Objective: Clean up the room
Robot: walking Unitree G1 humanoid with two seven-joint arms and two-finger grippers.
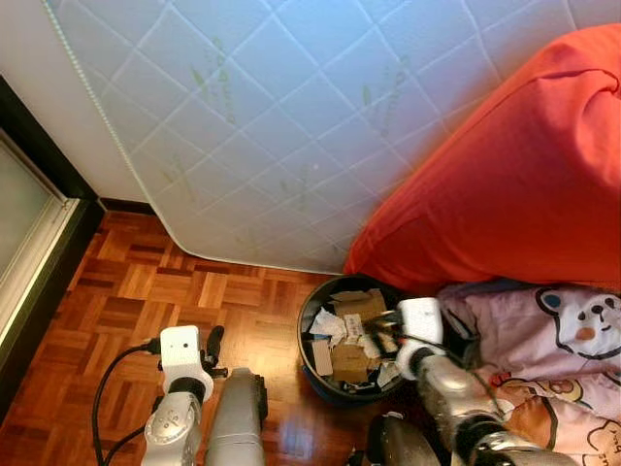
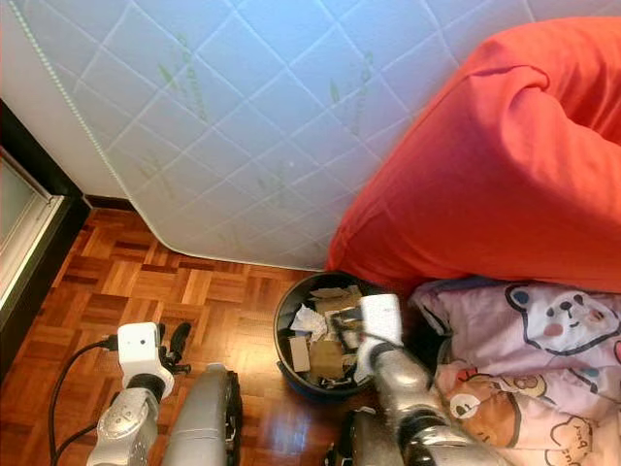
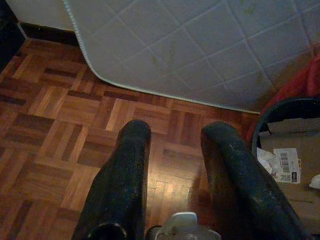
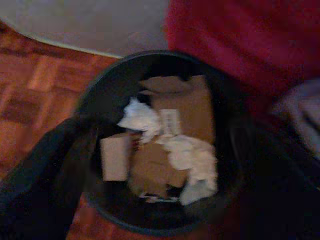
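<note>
Hovering right hand [image 4: 160, 165], fingers parted, directly above full bin [image 1: 312, 320]

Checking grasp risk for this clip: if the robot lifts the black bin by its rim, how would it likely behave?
The bin is probably light: it holds only cardboard and crumpled paper. Lifted by one side, it may tilt and spill.

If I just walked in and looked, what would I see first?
Probably the big orange-red cushion, bulging out on the robot's right against the white quilted mattress that stands upright on the wooden floor. Next, the round dark bin just below it, full of cardboard scraps and crumpled paper, with the right gripper open above it. Beside the bin lies a pink blanket with cartoon bears.
</note>
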